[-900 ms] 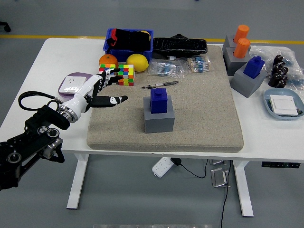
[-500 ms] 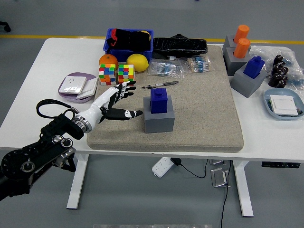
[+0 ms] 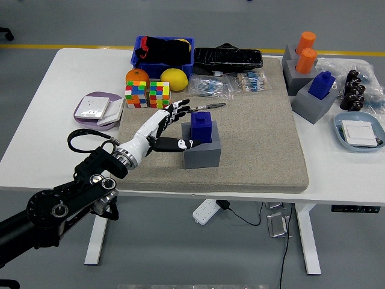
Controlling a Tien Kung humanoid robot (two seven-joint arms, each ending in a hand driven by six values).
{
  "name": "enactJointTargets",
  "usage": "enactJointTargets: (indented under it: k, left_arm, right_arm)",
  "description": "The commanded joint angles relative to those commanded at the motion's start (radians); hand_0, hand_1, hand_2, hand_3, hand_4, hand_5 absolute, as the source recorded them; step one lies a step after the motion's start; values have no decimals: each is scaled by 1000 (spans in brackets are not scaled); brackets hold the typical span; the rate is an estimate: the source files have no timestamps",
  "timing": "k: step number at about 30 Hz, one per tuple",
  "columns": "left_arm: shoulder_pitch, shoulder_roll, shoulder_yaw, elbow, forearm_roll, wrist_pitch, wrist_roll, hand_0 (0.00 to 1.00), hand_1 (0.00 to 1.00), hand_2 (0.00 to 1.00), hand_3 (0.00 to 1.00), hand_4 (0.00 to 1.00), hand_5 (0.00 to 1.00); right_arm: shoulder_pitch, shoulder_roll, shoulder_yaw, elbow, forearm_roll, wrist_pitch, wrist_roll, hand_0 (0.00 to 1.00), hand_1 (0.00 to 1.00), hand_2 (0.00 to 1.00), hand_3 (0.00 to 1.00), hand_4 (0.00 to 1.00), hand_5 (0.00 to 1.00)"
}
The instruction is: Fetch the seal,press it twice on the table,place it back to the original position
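Reaching for the seal, fetch step only beginning.
Having advanced rightward across the beige mat [image 3: 252, 138], now spreading the left hand [image 3: 170, 127] empty beside the blue block-shaped seal [image 3: 201, 126], itself sitting untouched in its grey square holder [image 3: 201, 152].

No legible text, labels, brands, numbers or signs; the packets [image 3: 210, 88] and the card in the tray [image 3: 358, 132] carry print too small to read.

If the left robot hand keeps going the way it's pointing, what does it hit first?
Most likely the blue seal on its grey base; the open left robot hand is just left of it, though depth is uncertain.
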Motion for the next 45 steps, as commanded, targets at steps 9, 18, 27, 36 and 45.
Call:
enactJointTargets:
  k: [9,18,27,36,45]
  left_arm:
    - [-7,-32,22,36,25,53,-22,934,873,834,957,790,2]
    - [-17,-52,43,45,20,73,-33,923,849,788,949,765,2]
    - [-16,-67,60,52,11,72,-33,918,834,785,950,739,2]
    - [-21,-78,66,66,7,76,-37,916,830,787,947,734,2]
    - [-36,-88,70,98,-1,86,-38,899,802,751,934,627,2]
  right_arm:
    - [-1,4,-3,1,6,3,-1,793,705,688,645,767,547]
    - [-3,7,3,0,7,3,0,793,705,688,645,766,547]
    - [-5,8,8,-1,6,3,0,794,706,688,645,767,548]
    - [-4,7,3,0,8,4,1,793,704,688,645,767,547]
    - [-3,5,6,1,8,3,2,793,706,687,645,768,547]
